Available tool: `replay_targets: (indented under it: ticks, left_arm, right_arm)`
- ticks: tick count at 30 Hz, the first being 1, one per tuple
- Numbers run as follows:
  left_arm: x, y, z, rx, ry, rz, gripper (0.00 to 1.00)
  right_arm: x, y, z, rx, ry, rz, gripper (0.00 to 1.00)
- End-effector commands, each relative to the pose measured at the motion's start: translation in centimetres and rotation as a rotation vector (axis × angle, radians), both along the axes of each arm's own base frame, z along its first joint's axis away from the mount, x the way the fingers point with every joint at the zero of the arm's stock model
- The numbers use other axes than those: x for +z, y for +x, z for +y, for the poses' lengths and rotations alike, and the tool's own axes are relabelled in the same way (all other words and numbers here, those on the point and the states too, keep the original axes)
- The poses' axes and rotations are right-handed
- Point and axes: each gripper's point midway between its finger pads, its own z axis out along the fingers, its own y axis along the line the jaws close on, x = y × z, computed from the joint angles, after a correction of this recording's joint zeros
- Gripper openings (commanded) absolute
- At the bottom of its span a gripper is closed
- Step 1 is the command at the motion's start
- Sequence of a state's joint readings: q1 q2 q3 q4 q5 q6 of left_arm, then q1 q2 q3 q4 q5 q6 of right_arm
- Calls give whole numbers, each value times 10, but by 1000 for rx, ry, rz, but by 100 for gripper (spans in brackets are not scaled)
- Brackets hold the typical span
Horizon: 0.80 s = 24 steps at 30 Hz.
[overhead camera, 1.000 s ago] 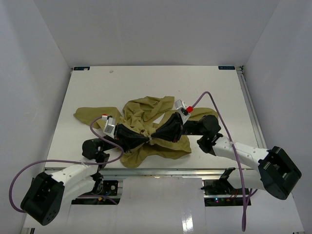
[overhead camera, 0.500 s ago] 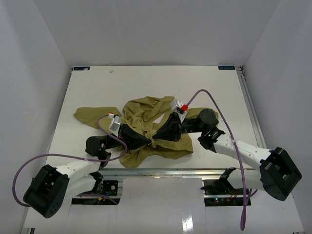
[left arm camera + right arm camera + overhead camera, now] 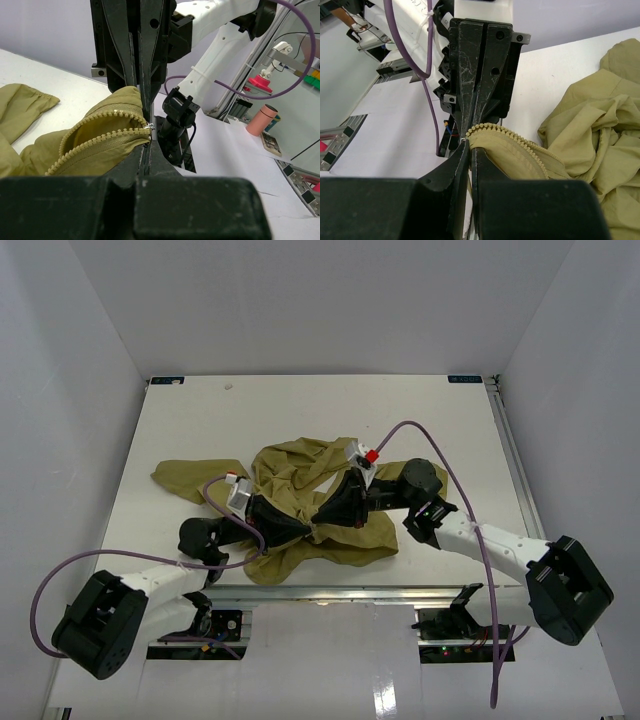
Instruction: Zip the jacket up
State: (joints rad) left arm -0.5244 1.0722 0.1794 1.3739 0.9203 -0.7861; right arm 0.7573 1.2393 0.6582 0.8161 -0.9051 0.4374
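Observation:
The olive jacket (image 3: 300, 475) lies crumpled near the table's front middle. My left gripper (image 3: 308, 528) and right gripper (image 3: 318, 519) meet tip to tip over its lower front edge. In the left wrist view my left gripper (image 3: 148, 134) is shut on the jacket's zipper end, with toothed tape (image 3: 95, 125) curving left. In the right wrist view my right gripper (image 3: 471, 142) is shut on the jacket's edge beside the zipper teeth (image 3: 520, 142). The zipper is open along the part that shows.
A jacket sleeve (image 3: 185, 475) spreads to the left on the white table (image 3: 300, 410). Purple cables (image 3: 430, 440) loop over both arms. White walls stand on three sides. A metal rail (image 3: 380, 592) runs along the front edge.
Both wrists have moved slightly down and turned, keeping their hold where the grippers meet. The jacket has barely shifted.

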Motion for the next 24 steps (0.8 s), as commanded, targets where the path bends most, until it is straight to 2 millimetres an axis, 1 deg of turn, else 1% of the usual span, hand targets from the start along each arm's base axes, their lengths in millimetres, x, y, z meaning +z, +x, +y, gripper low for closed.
replay_targets:
  ticks: [1,4,7,9,13,14,18,20,24]
  left_arm:
    - [14,-33,9,-68,-81,-318,0]
    - [6,-21,6,-30,-66,-252,0]
    - [1,-8,4,21,-66,-167,0]
    - [-7,0,4,56,-48,-100,0]
    - [-19,13,8,143,-30,-43,0]
    - [-19,13,10,152,-35,-40,0]
    - [-21,14,9,143,-26,-3,0]
    - [-23,17,7,138,-16,15,0]
    - [-30,21,5,138,5,56,0]
  right_arm:
    - [25,32,1,-152,98,-73,8]
    - [-1,35,-5,-205,76,-34,8]
    - [-13,35,-6,-217,56,4,8]
    - [-20,37,-7,-233,36,29,8]
    - [-37,43,-6,-256,-25,83,9]
    - [-39,45,-5,-264,-34,92,10]
    - [-59,58,-6,-320,-112,165,23]
    - [-65,61,-7,-346,-132,196,30]
    - [-74,65,-14,-408,-163,245,40]
